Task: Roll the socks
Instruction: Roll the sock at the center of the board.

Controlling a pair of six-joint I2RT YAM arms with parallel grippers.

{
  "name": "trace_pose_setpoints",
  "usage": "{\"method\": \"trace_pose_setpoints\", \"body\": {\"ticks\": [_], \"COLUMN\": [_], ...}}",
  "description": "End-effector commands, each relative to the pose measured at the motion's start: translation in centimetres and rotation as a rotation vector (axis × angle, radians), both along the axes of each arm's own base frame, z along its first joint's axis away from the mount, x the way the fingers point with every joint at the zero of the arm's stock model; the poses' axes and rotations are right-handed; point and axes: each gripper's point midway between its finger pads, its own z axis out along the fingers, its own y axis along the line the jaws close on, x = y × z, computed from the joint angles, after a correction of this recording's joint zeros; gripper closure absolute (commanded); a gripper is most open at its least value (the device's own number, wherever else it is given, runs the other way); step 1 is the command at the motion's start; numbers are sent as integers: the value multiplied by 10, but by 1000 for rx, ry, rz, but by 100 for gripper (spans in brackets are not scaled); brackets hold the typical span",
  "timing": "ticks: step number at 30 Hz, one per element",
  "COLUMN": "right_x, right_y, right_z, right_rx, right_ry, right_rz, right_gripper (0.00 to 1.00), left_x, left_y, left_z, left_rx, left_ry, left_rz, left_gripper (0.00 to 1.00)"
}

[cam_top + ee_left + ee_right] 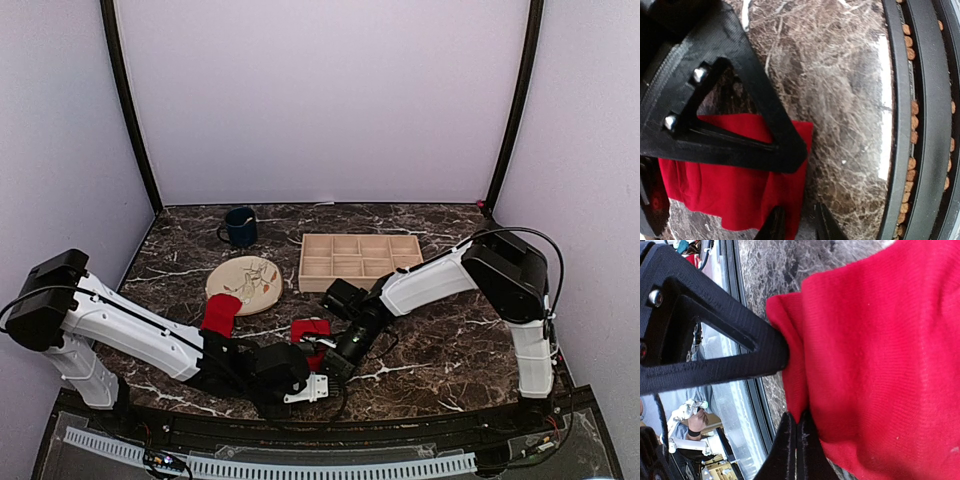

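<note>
Right now the folded red sock (311, 328) lies on the dark marble surface (440, 330), near its front edge and roughly midway between the two arms. From the right wrist, we see a bunched fold of that sock (880, 355) caught between the two black fingers. So the right hand (790, 387) is clenched on the cloth at its edge. From above, the same right hand (335, 352) sits just at the sock's near right corner.

The left hand (318, 368) comes in from the opposite side, low over the surface and close to the right one. Its own camera shows the sock (730, 185) lying flat. The left hand (792, 192) has its fingers parted and the sock's edge between them, so we read it as released rather than gripping.

A second red sock (220, 314) lies to the left, one end touching the near rim of a cream plate (245, 283) and the other end running under the left arm. Behind the plate stands a dark blue mug (240, 227). A wooden tray (358, 260) with small compartments sits to its right, behind the folded sock.
</note>
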Motion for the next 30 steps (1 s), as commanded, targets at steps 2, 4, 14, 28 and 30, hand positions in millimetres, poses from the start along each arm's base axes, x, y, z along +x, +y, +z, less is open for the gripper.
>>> {"method": "trace_pose_setpoints", "body": {"ticks": [2, 4, 14, 28, 30], "right_x": [2, 1, 0, 9, 12], "right_y": [-8, -9, -8, -10, -11], "right_z": [-12, -12, -12, -12, -11], "right_rx": [-46, -49, -47, -51, -48], "right_ry": [8, 11, 17, -1, -4], "right_rz": [-7, -6, -3, -36, -46], "right_gripper": [100, 100, 100, 98, 95], "left_x": [14, 15, 2, -23, -23], "left_y": [1, 0, 10, 21, 22], "left_z": [5, 8, -16, -33, -33], "left_rx": [19, 10, 108, 182, 185], "left_ry": [-87, -99, -21, 164, 195], "left_rz": [29, 25, -3, -9, 2], "left_gripper": [76, 76, 83, 98, 98]}}
